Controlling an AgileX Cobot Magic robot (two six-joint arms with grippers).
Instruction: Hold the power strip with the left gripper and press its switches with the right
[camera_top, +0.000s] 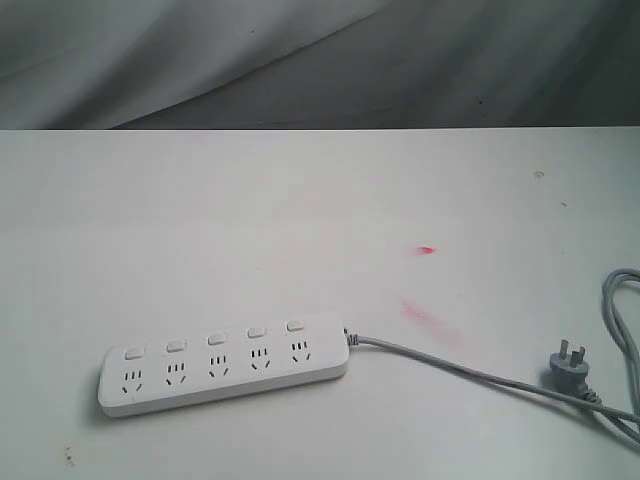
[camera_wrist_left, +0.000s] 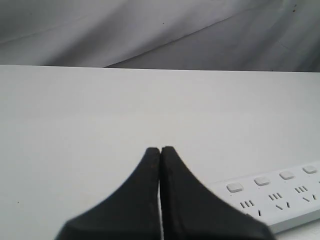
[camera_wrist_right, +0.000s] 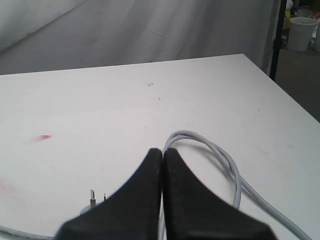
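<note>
The white table (camera_top: 300, 200) runs from its far edge, a straight line across the upper third of the exterior frame, down to the bottom border. A grey cloth (camera_top: 300, 60) hangs behind that edge. The power strip (camera_top: 225, 365) lies flat in the lower left of the frame, sockets up and slanting slightly upward to the right. Its five switches (camera_top: 216, 339) sit in a row along its far side. Its grey cord (camera_top: 470, 372) leaves the right end, runs toward the lower right and loops at the right border. The plug (camera_top: 570, 365) lies just beside the cord. Red smears (camera_top: 427, 250) mark the surface right of centre. Open tabletop spreads above the strip and to its left.

The left gripper (camera_wrist_left: 160, 150) has its jaws pressed together tip to tip, with nothing between them. The tips are apart from the strip, whose end passes behind one jaw's flank. The right gripper (camera_wrist_right: 162, 151) is likewise closed on nothing, with the cord's loop and the plug close by. Past it the table's corner and side edge show, with a white bucket (camera_wrist_right: 301, 32) on the floor beyond.
</note>
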